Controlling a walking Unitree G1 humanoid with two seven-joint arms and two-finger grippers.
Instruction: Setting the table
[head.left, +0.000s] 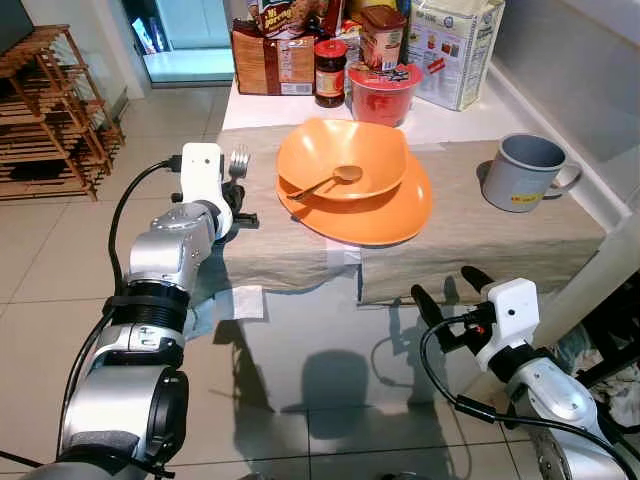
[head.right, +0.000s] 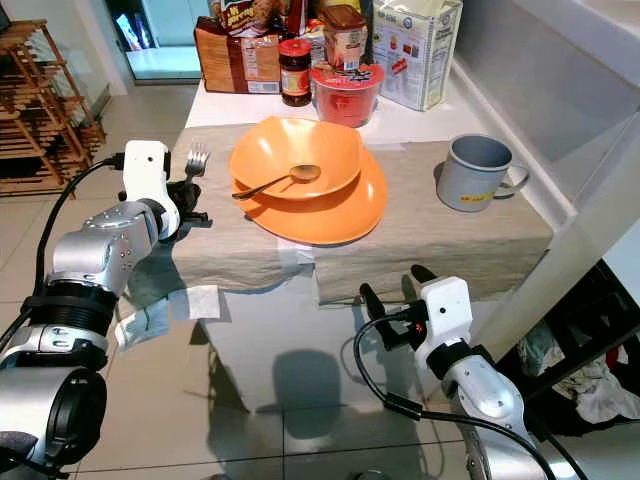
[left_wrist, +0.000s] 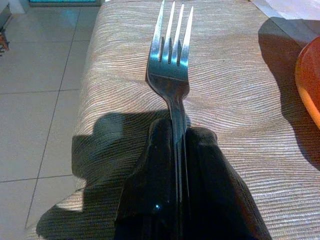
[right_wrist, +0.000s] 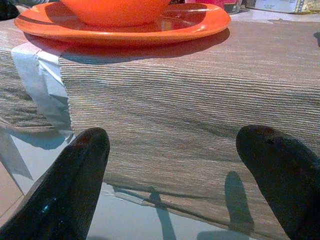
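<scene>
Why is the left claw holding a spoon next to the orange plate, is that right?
Not quite. The left claw is holding a fork, not a spoon, as the left wrist view shows. It is next to the orange plate.

Wooden rack (head.left: 50, 110) on tiled floor; food boxes (head.left: 270, 55), jar (head.left: 330, 72) on back of table.

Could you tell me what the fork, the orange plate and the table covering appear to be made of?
Fork: polished metal, bright reflections. Orange plate: glossy, probably plastic or glazed ceramic; cannot tell which. Table covering: coarse woven beige fabric, ribbed weave visible.
</scene>
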